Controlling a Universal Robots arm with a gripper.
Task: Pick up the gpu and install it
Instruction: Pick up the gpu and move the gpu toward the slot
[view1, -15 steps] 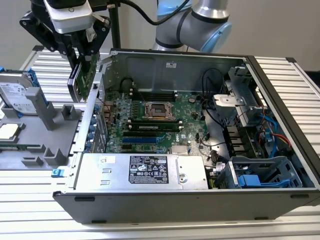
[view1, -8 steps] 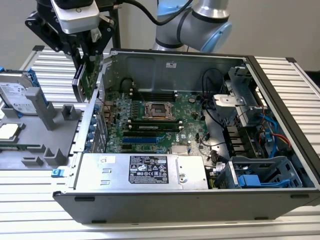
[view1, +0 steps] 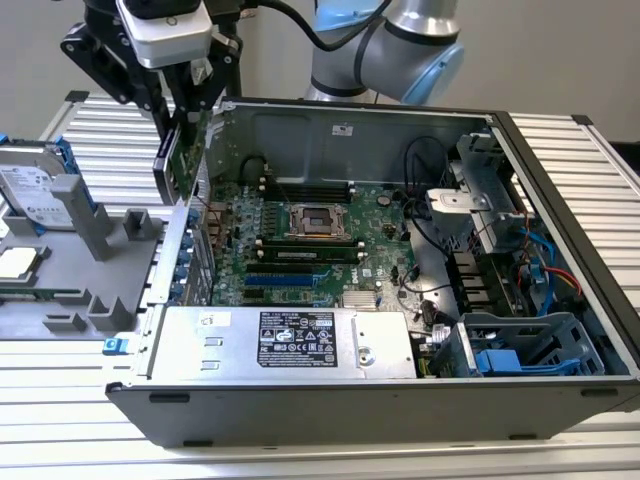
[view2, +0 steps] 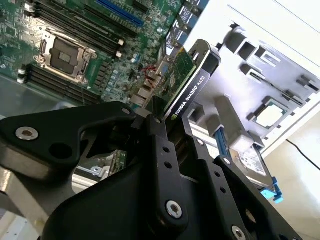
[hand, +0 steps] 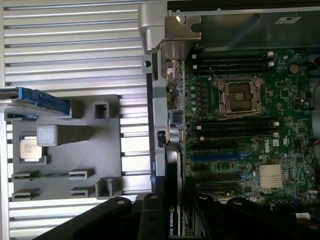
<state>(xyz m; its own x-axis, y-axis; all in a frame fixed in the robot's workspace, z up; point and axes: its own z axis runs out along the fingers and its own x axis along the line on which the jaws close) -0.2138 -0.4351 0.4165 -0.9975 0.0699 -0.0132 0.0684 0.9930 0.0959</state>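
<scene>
In the exterior view my gripper (view1: 186, 118) is shut on the gpu (view1: 180, 165). The card hangs on edge over the case's wall on that view's left, above the rear slot openings. The second wrist view shows its black cover and green board (view2: 186, 82) clamped between the black fingers (view2: 156, 131). Beyond it lies the green motherboard (view2: 75, 45). In the first wrist view the card's edge (hand: 172, 222) sits between the fingers (hand: 150, 215), in line with the case's rear wall. The blue expansion slot (hand: 220, 156) lies just to one side of it.
The open computer case (view1: 560, 180) holds the motherboard (view1: 300, 240), a silver power supply (view1: 290, 340), drive cages (view1: 520, 345) and cables. A grey parts holder (view1: 90, 270) on the exterior view's left carries a hard drive (view1: 35, 190) and a processor (hand: 31, 149).
</scene>
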